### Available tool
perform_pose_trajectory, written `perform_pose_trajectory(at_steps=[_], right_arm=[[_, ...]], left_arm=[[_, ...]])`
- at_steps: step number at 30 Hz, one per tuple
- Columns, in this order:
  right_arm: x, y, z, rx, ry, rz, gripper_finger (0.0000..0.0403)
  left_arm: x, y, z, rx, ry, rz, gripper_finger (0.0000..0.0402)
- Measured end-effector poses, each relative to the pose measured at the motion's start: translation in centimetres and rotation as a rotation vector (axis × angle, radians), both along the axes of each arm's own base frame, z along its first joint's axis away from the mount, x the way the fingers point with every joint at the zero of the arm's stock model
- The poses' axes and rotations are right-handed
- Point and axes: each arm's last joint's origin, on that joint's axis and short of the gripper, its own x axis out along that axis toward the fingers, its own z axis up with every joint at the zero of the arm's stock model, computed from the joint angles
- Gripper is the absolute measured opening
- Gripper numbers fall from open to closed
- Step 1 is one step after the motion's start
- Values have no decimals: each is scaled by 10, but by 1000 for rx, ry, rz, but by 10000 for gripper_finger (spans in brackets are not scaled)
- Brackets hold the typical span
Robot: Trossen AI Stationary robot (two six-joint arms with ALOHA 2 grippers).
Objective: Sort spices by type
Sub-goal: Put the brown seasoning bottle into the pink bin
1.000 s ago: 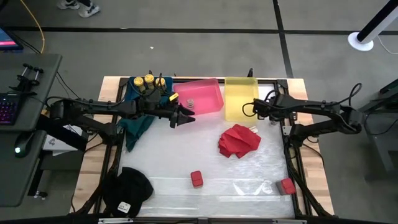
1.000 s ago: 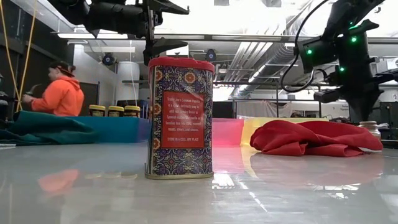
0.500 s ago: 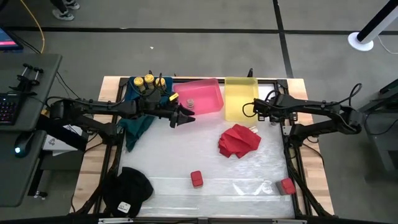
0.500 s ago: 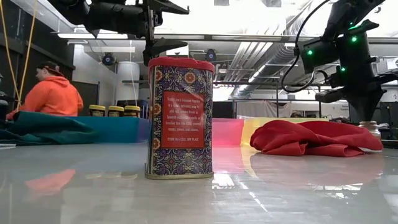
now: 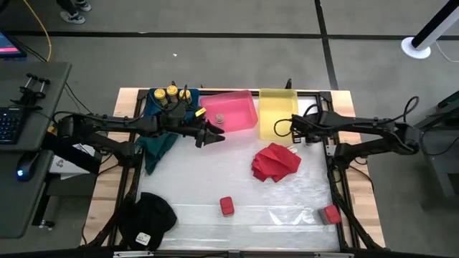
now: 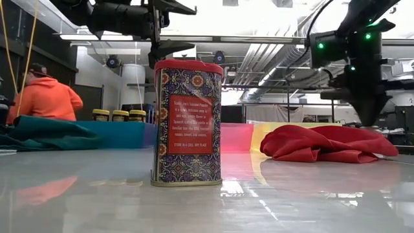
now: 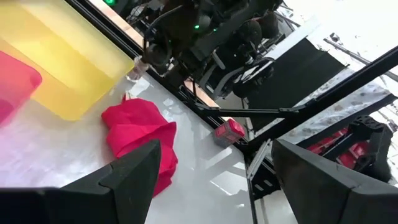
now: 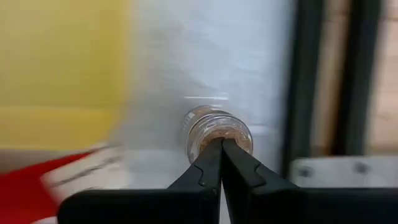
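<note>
A small pale jar (image 8: 217,129) stands on the table to the right of the yellow bin (image 5: 277,113) and the red cloth (image 5: 276,161). My right gripper (image 8: 221,142) is shut, with its tips right at the jar's top. It hangs by the yellow bin's near right corner in the high view (image 5: 292,137). My left gripper (image 5: 217,136) is open and empty, above the table in front of the pink bin (image 5: 233,111). Two red tins (image 5: 226,206) (image 5: 330,214) stand near the front edge. Yellow-lidded jars (image 5: 172,92) sit in the blue bin. My right gripper's shut fingertips (image 8: 214,149) point down at the pale jar's top (image 8: 208,121). I cannot tell whether they touch it. The jar stands upright on the table.
A teal cloth (image 5: 159,140) hangs over the blue bin at the back left. A black cap (image 5: 147,218) lies at the front left corner. A small object (image 5: 219,117) sits in the pink bin. A person in orange (image 6: 45,100) is beyond the table.
My right gripper has come down and a little toward the table's left, onto the pale jar. It now hides the jar in the low view.
</note>
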Motion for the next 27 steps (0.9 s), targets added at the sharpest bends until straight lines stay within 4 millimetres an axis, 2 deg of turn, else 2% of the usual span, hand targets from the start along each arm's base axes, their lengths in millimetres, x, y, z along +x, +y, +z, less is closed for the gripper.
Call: perform_pose_trajectory(at_steps=[5, 12, 19, 27], right_arm=[[9, 3, 0, 27, -89, 24, 0], [12, 15, 0, 113, -118, 4, 0], [16, 31, 0, 165, -132, 34, 0], [16, 56, 0, 316, -108, 79, 0]], left_arm=[[0, 0, 0, 2, 0, 0, 294], [0, 0, 0, 2, 1, 1, 294], [0, 0, 0, 45, -4, -6, 294], [0, 0, 0, 47, -4, -6, 294]])
